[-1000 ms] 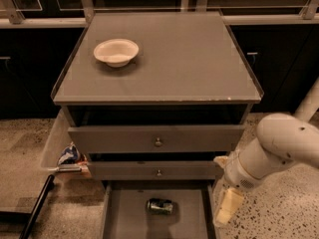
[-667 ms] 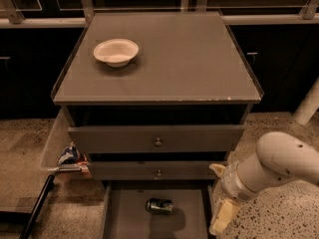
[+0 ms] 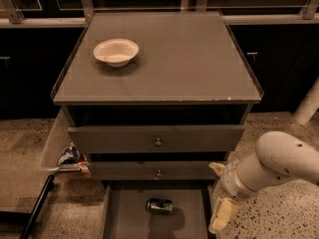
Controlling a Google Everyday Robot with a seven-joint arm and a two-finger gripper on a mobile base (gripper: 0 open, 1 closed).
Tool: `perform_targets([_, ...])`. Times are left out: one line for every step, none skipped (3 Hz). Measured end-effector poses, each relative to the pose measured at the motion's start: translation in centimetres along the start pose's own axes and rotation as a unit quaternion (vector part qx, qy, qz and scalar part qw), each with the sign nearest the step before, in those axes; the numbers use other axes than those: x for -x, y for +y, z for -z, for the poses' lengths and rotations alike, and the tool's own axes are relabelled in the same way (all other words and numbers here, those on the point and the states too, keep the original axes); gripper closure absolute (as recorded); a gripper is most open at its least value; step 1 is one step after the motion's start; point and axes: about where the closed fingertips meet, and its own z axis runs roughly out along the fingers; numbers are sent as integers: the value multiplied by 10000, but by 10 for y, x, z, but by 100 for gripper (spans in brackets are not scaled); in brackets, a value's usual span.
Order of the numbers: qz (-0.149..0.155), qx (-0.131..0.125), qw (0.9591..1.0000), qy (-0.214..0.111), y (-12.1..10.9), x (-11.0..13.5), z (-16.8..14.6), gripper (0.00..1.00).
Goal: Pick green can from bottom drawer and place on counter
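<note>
The green can (image 3: 159,206) lies on its side on the floor of the open bottom drawer (image 3: 124,218), near the middle. My gripper (image 3: 218,197) hangs at the drawer's right edge, to the right of the can and apart from it, on the end of the white arm (image 3: 279,161). It is open and empty, with one pale finger (image 3: 222,216) low and the other (image 3: 217,168) higher up. The counter (image 3: 189,59) is the flat grey top of the cabinet above.
A white bowl (image 3: 116,51) sits on the counter's far left. The two upper drawers (image 3: 157,139) with round knobs are slightly pulled out. A clear bin with a crumpled packet (image 3: 70,156) hangs on the cabinet's left. A black bar (image 3: 37,205) leans at lower left.
My arm and gripper have moved down and a little left, closer to the right edge of the bottom drawer. The can and bowl have not moved.
</note>
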Motion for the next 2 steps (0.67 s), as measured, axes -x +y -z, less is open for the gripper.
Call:
perform_targets([-7,193,9998,-50,-3,-5,-49,0])
perform_targets([2,400,9988,-272,-9,-8,-123,0])
